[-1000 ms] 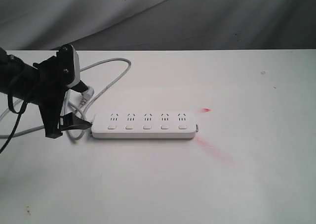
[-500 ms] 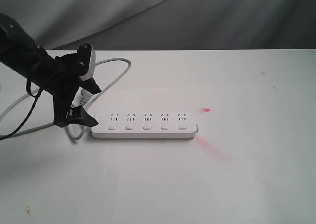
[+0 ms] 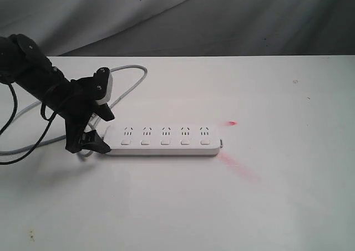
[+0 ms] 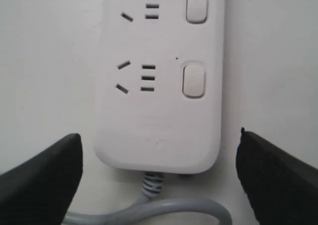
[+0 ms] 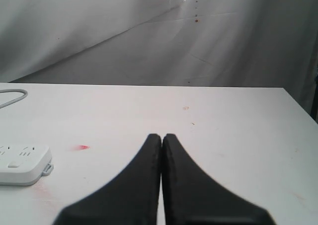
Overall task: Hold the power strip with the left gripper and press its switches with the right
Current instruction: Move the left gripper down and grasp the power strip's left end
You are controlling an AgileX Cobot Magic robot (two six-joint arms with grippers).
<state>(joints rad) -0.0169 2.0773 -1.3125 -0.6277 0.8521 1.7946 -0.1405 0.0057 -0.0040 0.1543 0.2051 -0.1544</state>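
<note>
we see the power strip (image 3: 163, 140), a long smooth white plastic bar with rounded ends, lying flat on the matte white table (image 3: 249, 206). its switches (image 3: 165, 142) are small rounded rectangles in a row beside the sockets. the left gripper (image 3: 105, 132) is at the strip's cord end, its black jaws spread wide on either side without touching. a thin grey cord (image 3: 130, 71) loops behind that end. a red smudge (image 3: 232, 123) lies near the strip's far end. the right gripper (image 5: 161, 138) is well beyond that end, its smooth black jaws pressed together on nothing.
</note>
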